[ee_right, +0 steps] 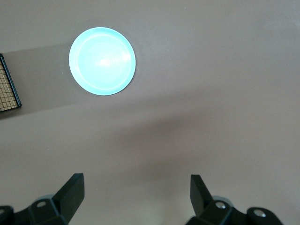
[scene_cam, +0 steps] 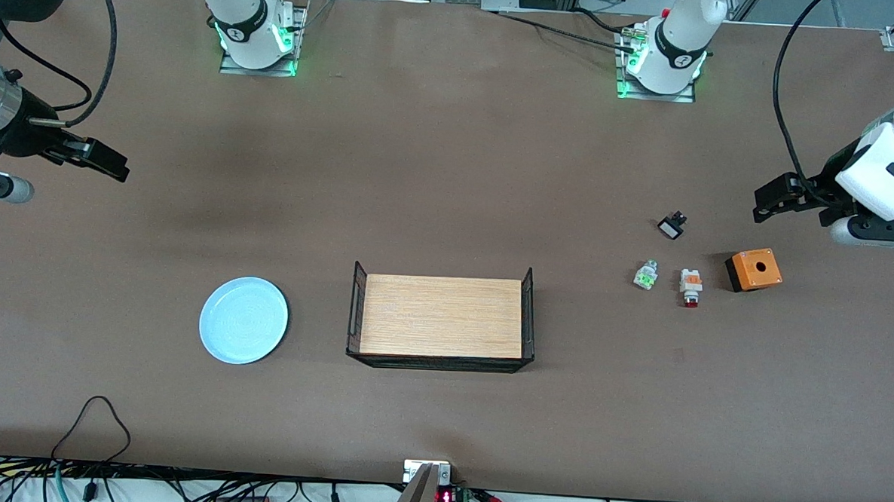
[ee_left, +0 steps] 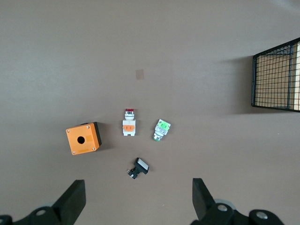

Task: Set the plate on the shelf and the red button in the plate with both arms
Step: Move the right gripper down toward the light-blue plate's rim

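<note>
The pale blue plate [scene_cam: 243, 320] [ee_right: 102, 61] lies flat on the table toward the right arm's end, beside the wooden tray [scene_cam: 354, 307]. The red button [scene_cam: 690, 286] [ee_left: 129, 124], white with an orange block and a red cap, lies toward the left arm's end, between a green-capped piece [scene_cam: 646, 276] and an orange box [scene_cam: 753, 270]. My left gripper [scene_cam: 766, 201] [ee_left: 138, 191] hangs open and empty over the table by those parts. My right gripper [scene_cam: 115, 165] [ee_right: 136, 185] hangs open and empty over bare table at its own end.
A small black part [scene_cam: 672, 225] [ee_left: 138, 168] lies farther from the front camera than the red button. The tray has black mesh walls [ee_left: 276, 77] and stands mid-table. Cables run along the table's front edge [scene_cam: 96, 424].
</note>
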Controlling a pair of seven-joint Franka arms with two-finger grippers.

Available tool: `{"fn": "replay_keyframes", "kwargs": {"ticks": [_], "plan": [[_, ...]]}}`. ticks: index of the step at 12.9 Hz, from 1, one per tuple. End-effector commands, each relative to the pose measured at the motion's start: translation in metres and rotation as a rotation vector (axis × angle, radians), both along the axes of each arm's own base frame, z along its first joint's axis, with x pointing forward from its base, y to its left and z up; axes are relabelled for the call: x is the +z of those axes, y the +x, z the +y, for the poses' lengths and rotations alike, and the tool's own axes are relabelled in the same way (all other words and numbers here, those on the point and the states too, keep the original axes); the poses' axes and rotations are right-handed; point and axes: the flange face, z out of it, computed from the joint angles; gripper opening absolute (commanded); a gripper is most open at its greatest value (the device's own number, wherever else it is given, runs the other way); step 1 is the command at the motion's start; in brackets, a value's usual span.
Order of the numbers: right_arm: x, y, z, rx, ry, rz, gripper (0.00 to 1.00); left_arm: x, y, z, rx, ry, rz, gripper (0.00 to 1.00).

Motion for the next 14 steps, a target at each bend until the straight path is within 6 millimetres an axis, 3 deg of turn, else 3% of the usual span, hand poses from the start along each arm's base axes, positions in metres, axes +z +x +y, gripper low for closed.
{"fn": "replay_keyframes", "kwargs": {"ticks": [1,3,7,10,11,14], "plan": [[-0.046,0.024,0.002,-0.021,-0.001,0.062,1.0,0.001,-0.006,-0.002,-0.007,-0.01,-0.004,1.0],[-0.105,0.044,0.005,-0.015,-0.031,0.139,1.0,-0.001,-0.005,-0.006,-0.015,-0.009,-0.002,1.0],[-0.169,0.068,0.002,-0.025,-0.032,0.155,1.0,-0.004,-0.004,-0.009,-0.02,-0.009,0.002,1.0],[-0.199,0.082,0.003,-0.02,-0.035,0.125,1.0,-0.004,-0.004,-0.009,-0.021,-0.009,0.004,1.0],[-0.217,0.088,0.005,-0.014,-0.037,0.122,1.0,-0.007,-0.002,-0.009,-0.021,-0.011,0.007,1.0],[-0.261,0.101,0.003,-0.015,-0.042,0.1,1.0,-0.018,0.001,-0.022,-0.042,-0.013,0.026,1.0]]}}
